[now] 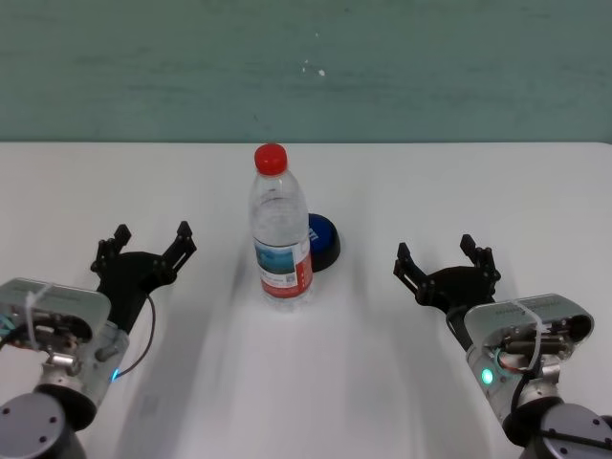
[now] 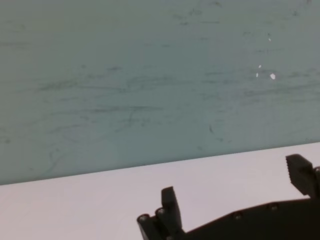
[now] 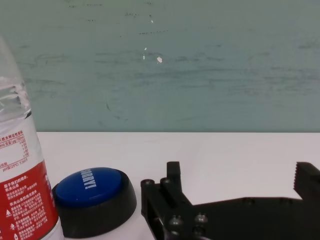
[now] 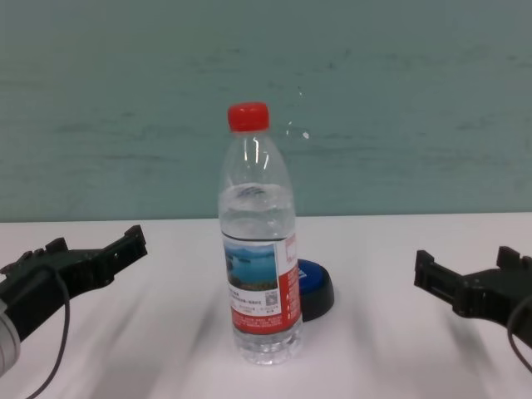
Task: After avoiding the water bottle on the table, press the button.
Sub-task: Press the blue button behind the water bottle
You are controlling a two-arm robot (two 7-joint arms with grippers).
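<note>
The water bottle [image 1: 280, 229] stands upright in the middle of the white table [image 1: 459, 182], clear with a red cap; it also shows in the chest view [image 4: 258, 249] and the right wrist view [image 3: 22, 175]. The blue button [image 1: 323, 242] on its black base sits just behind and to the right of the bottle, partly hidden by it; it shows too in the chest view [image 4: 316, 288] and the right wrist view [image 3: 94, 197]. My left gripper [image 1: 151, 243] is open and empty, left of the bottle. My right gripper [image 1: 442, 256] is open and empty, right of the button.
A teal wall [image 1: 306, 67] rises behind the table's far edge. Bare white tabletop lies to both sides of the bottle and between each gripper and it.
</note>
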